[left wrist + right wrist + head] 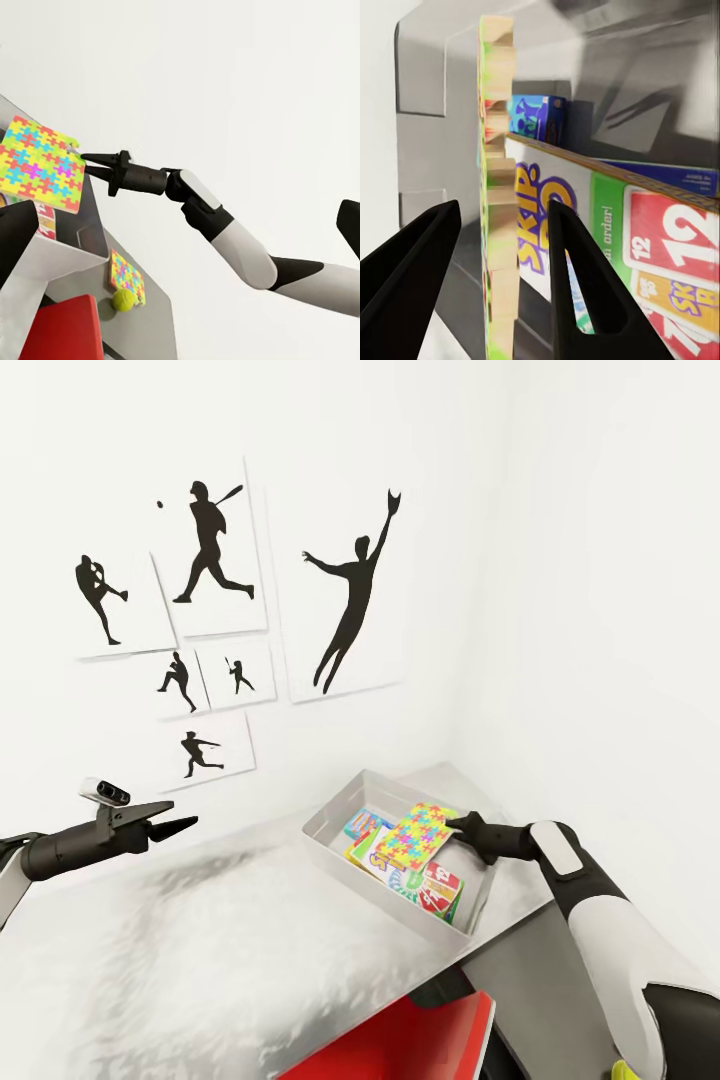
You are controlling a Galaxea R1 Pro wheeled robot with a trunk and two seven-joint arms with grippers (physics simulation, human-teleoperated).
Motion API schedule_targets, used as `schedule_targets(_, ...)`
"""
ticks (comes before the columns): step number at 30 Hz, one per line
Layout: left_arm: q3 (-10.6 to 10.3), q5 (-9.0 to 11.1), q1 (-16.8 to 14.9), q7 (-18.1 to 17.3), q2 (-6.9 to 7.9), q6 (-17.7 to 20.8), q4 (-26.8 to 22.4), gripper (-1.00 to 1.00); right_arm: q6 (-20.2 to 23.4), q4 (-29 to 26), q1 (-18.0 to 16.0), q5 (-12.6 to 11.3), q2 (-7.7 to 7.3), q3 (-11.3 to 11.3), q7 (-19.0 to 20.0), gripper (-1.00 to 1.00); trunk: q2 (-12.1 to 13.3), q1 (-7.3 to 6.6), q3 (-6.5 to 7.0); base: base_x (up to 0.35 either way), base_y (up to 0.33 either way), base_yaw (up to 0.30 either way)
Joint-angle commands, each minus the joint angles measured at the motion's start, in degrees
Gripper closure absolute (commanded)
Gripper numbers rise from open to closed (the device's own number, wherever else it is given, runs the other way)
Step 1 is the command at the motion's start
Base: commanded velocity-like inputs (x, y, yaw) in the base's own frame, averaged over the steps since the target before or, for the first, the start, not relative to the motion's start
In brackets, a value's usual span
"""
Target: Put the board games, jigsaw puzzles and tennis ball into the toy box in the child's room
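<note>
**Puzzle sheet just released over the toy box by the right gripper**

In the head view, a thin multicoloured jigsaw puzzle sheet [423, 836] is seen just let go at its edge by the black right gripper [458, 826], above the shallow light grey toy box [335, 825]; the box is set on the light grey table top [180, 950] near the room corner; inside it, beneath the sheet, flat board game boxes with bright printed covers [440, 890] are seen lying; the left gripper [185, 825] is held in the air well apart from the box, over the table's far side, and its fingers are parted with nothing between them; black silhouette athlete pictures [350, 595] are hung on the white wall behind; a red chair [400, 1040] is seen at the table's near edge.

In the left wrist view, the same sheet [37, 165] is at the right gripper's parted fingertips, tilted over the box wall [52, 259]; a second multicoloured puzzle sheet [127, 276] is laid flat on the table, with a small yellow-green tennis ball [124, 300] just beside it.

In the right wrist view, the released sheet [499, 195] is seen edge-on between the two black fingers [577, 277], which are open, with a gap on both sides of it; a "Skip-Bo" game box [660, 247] and a blue box [536, 116] are seen behind it, inside the toy box.
</note>
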Motion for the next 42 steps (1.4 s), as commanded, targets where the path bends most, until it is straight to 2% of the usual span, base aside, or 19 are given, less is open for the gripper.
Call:
schedule_targets(1,0.0,0.1,-0.1,-0.1,0.02,0.6,0.0,-1.00,0.3,0.0,-0.1,-0.3,-0.05,-0.2,-0.3,1.00,-0.1,0.04,-0.13,0.000,0.000,0.000)
schedule_targets(11,0.0,0.2,-0.1,-0.1,0.02,0.6,0.0,-1.00,0.2,0.0,-0.1,-0.2,0.35,-0.1,-0.5,1.00,-0.1,0.04,-0.13,0.000,0.000,0.000)
schedule_targets(12,0.0,0.2,-0.1,-0.1,0.02,0.6,0.0,-1.00,0.2,0.0,-0.1,-0.2,0.39,-0.1,-0.5,-1.00,-0.1,0.04,-0.13,0.000,0.000,0.000)
schedule_targets(38,0.1,0.1,0.1,-0.2,0.15,0.6,0.0,-1.00,0.4,-0.6,0.1,-0.4,-0.02,-0.2,0.2,-1.00,-0.1,0.04,-0.13,0.000,0.000,0.000)
schedule_targets(42,2.2,0.1,0.3,-0.6,0.19,0.6,0.0,-1.00,0.6,-4.2,0.5,-0.7,-0.30,-0.3,0.6,-1.00,-0.1,0.04,0.06,0.000,0.000,0.000)
